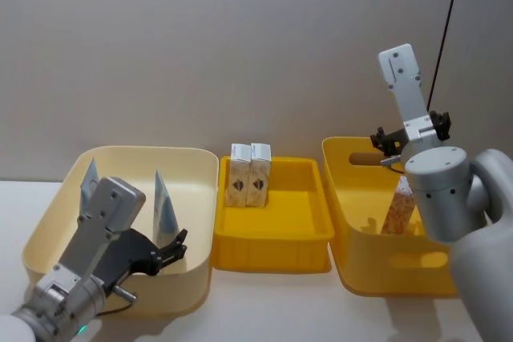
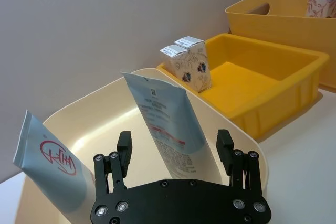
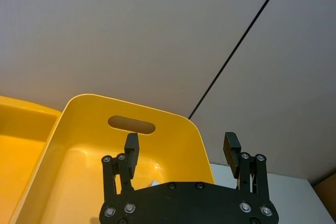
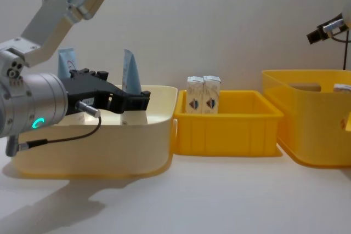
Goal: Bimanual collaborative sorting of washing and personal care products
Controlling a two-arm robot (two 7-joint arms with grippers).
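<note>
Two light blue squeeze tubes with crimped ends stand in the cream bin (image 1: pixel 48 222). My left gripper (image 1: pixel 180 246) is open over the bin's near side, its jaws on either side of the nearer tube (image 2: pixel 165 124) without touching it. The other tube (image 2: pixel 50 163), with a red round logo, leans at the bin's far left. Two small white cartons (image 1: pixel 249 174) stand side by side in the shallow yellow tray (image 1: pixel 272 250). Another carton (image 1: pixel 398 207) sits in the deep yellow bin (image 1: pixel 357 222). My right gripper (image 3: pixel 181 150) hangs open and empty above that bin's back rim.
The three containers stand in a row on the white table (image 4: pixel 219 195), close together, with a plain wall behind. Bare table lies in front of them. A dark cable (image 1: pixel 447 22) runs down the wall at the right.
</note>
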